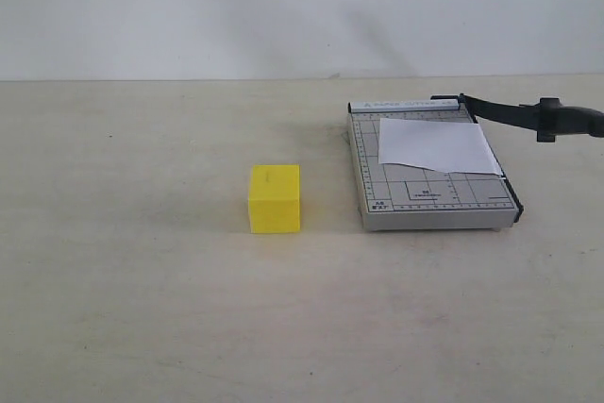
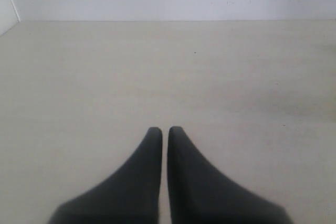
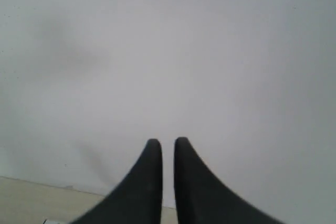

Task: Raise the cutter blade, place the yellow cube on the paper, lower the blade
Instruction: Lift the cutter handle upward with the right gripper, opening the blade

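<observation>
The yellow cube (image 1: pixel 275 198) stands on the table, left of the grey gridded cutter board (image 1: pixel 429 203) and apart from it. The white paper (image 1: pixel 436 145) lies flat on the far half of the board. The cutter blade (image 1: pixel 510 112) is lifted off the board, and its thick handle end (image 1: pixel 569 121) points toward the right edge of the exterior view. Neither gripper shows in that view. My left gripper (image 2: pixel 164 129) is shut on nothing above bare table. My right gripper (image 3: pixel 167 141) is shut on nothing and faces the pale wall.
A pale wall (image 1: pixel 302 7) runs along the far edge of the beige table (image 1: pixel 142 309). The left wrist view shows only tabletop and the wall corner (image 2: pixel 10 3). A strip of table (image 3: pixel 31 198) shows low in the right wrist view.
</observation>
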{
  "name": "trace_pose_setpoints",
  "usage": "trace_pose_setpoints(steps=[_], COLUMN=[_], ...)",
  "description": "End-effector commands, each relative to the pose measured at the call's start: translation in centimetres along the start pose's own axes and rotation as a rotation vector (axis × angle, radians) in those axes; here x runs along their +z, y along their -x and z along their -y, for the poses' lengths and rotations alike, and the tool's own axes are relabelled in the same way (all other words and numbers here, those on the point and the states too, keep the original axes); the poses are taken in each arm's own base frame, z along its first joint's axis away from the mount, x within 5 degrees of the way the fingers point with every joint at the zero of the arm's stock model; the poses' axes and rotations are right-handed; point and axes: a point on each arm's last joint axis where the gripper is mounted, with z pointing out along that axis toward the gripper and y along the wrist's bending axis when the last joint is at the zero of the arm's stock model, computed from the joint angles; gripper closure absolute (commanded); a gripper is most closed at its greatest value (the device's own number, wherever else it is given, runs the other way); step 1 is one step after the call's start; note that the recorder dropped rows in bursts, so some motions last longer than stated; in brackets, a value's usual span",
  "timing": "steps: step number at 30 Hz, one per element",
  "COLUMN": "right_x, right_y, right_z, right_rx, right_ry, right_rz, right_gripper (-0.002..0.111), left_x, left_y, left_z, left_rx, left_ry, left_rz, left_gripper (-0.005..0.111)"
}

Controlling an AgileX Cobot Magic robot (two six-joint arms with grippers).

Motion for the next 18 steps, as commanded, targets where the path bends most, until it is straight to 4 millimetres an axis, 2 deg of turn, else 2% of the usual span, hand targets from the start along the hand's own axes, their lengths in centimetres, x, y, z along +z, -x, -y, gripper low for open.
trace_pose_setpoints(steps=[1,5,9,12,16,18], right_x=[-3.1,-5.0,-6.1,-6.2,-6.2,-6.2], right_y=[0.4,0.2,0.5,0.6,0.9,1.0], right_z=[-0.3,-0.6,-0.6,-0.5,-0.4,-0.4], right_rx=[-0.011,-0.029,-0.066,-0.12,-0.104,-0.067], right_ry=[0.071,0.121,0.129,0.128,0.112,0.105], right_rz=[-0.077,-0.15,-0.135,-0.119,-0.087,-0.076], right_gripper=[0.108,0.108,0.108,0.108,0.108,0.108], left_x=[-0.1,-0.1,-0.1,-0.1,-0.1,-0.1], left_y=[0.2,0.2,0.2,0.2,0.5,1.0], left_z=[0.0,0.0,0.0,0.0,0.0,0.3], left_rx=[-0.009,-0.009,-0.009,-0.009,0.026,-0.177], left_ry=[0.002,0.002,0.002,0.002,0.005,-0.045], left_rz=[0.017,0.017,0.017,0.017,0.048,0.103], left_gripper=[0.102,0.102,0.102,0.102,0.102,0.102])
